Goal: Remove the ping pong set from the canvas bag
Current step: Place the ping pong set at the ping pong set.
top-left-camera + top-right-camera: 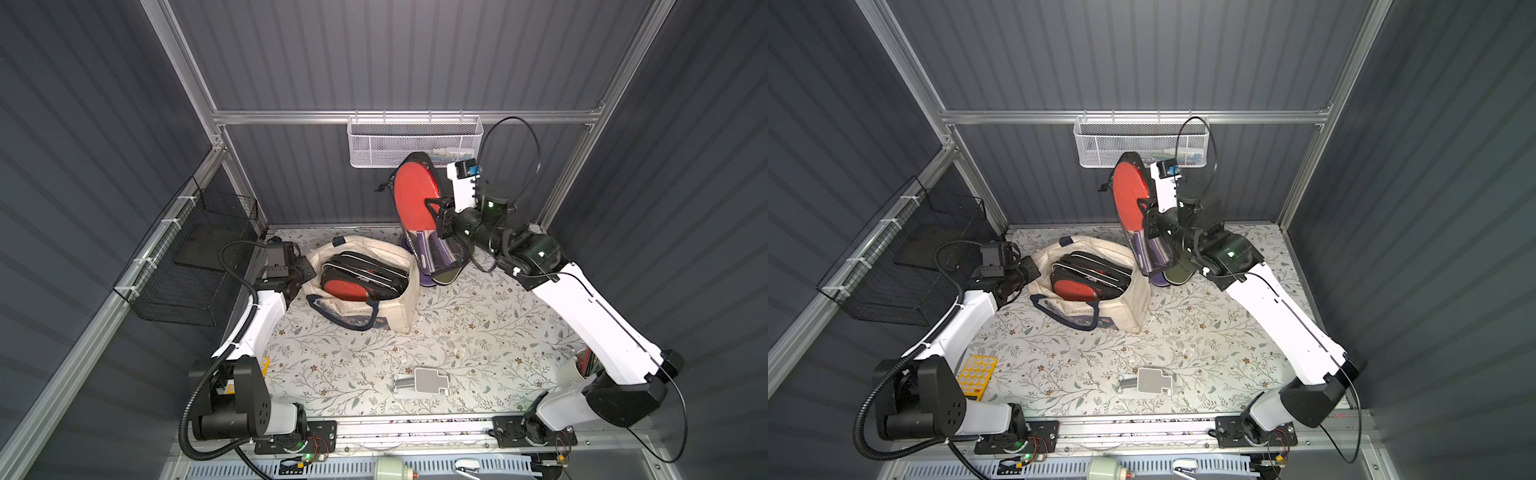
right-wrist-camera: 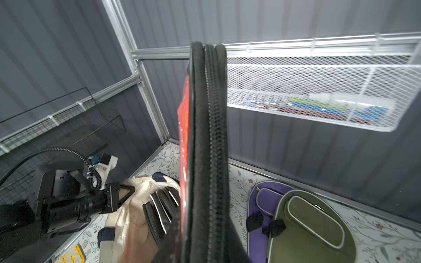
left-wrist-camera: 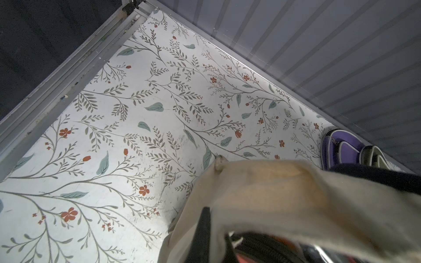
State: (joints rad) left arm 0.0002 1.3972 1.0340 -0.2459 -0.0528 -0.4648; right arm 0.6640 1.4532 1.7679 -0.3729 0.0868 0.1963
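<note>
The cream canvas bag (image 1: 401,299) (image 1: 1138,301) stands open on the table at back left, its navy handles hanging at the front. Inside it lie black zip cases with a red paddle showing (image 1: 359,278) (image 1: 1090,278). My left gripper (image 1: 309,272) (image 1: 1036,266) (image 2: 127,193) is shut on the bag's left rim; the left wrist view shows the cream cloth (image 3: 284,193) close up. My right gripper (image 1: 436,212) (image 1: 1148,214) is shut on a ping pong set (image 1: 413,195) (image 1: 1129,195) (image 2: 209,136), a black zipped case with a red paddle. It hangs upright in the air, right of the bag.
A purple case (image 1: 426,270) (image 2: 262,205) and an olive case (image 1: 449,276) (image 2: 314,227) lie on the table under the held set. A white mesh basket (image 1: 415,141) hangs on the back wall just behind it. A black wire basket (image 1: 195,257) is at left; a grey bracket (image 1: 424,380) and yellow stencil (image 1: 977,376) near the front.
</note>
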